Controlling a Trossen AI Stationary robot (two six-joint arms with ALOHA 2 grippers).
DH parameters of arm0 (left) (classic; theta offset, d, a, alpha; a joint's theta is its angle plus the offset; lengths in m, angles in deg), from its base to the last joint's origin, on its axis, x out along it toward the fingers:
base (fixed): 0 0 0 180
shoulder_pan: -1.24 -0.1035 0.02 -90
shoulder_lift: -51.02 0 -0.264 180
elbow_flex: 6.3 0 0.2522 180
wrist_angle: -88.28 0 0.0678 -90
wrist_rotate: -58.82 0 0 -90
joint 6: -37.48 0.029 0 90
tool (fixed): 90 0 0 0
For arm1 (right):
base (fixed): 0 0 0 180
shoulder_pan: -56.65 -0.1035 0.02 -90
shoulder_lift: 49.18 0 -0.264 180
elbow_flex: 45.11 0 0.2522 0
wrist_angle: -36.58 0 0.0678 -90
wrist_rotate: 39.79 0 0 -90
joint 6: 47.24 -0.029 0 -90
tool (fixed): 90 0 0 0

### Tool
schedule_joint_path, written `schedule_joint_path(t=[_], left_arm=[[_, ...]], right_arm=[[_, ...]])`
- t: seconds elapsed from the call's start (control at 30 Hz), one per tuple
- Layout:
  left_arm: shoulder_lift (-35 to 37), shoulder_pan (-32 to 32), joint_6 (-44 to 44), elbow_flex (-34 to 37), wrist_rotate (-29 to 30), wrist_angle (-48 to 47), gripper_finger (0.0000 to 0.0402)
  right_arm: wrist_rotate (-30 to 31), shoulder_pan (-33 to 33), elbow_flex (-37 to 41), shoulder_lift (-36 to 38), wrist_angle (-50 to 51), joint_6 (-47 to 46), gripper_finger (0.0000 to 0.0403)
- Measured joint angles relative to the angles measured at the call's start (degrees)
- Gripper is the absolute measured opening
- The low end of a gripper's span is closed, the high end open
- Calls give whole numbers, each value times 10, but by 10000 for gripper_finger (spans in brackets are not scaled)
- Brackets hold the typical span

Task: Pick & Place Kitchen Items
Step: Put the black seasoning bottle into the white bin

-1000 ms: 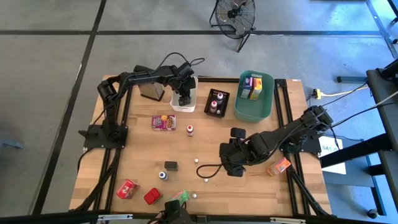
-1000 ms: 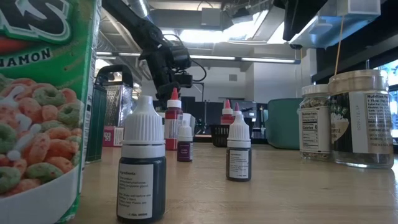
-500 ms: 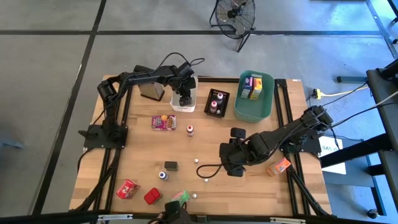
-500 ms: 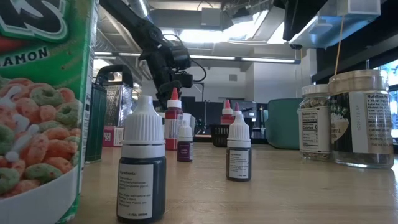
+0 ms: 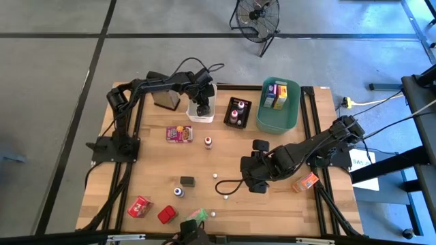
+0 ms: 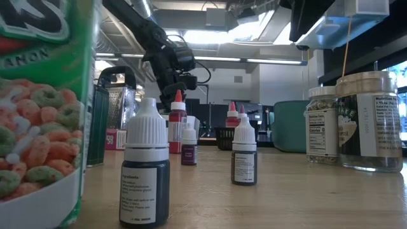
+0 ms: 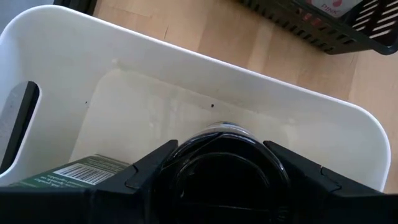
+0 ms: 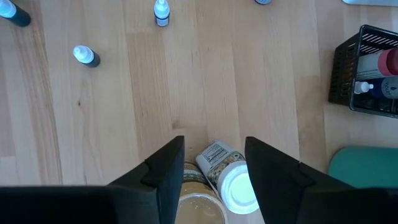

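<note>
Left gripper (image 5: 201, 109) is down inside the white bin (image 5: 210, 109) at the counter's far side, jaws clamped around a dark-lidded jar (image 7: 224, 165). Right gripper (image 5: 257, 185) is raised mid-counter, jaws part open, above two white-lidded jars (image 8: 230, 177) without gripping. Small dropper bottles (image 5: 208, 142) are scattered across the counter (image 5: 150, 170).

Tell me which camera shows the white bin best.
The left wrist view: the white bin fills it, showing its floor, walls and handle slot. The high view shows the bin small, mostly under the left end effector. I can't pick it out in the low view or right wrist view.
</note>
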Motion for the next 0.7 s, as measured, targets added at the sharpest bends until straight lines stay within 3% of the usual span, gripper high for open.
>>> schedule_joint_path(t=[0.27, 0.7], left_arm=[[0, 0, -38, 0, 0, 0, 224], [0, 0, -20, 0, -6, -6, 235]], right_arm=[[0, 0, 0, 0, 0, 0, 171], [0, 0, 0, 0, 2, 0, 172]])
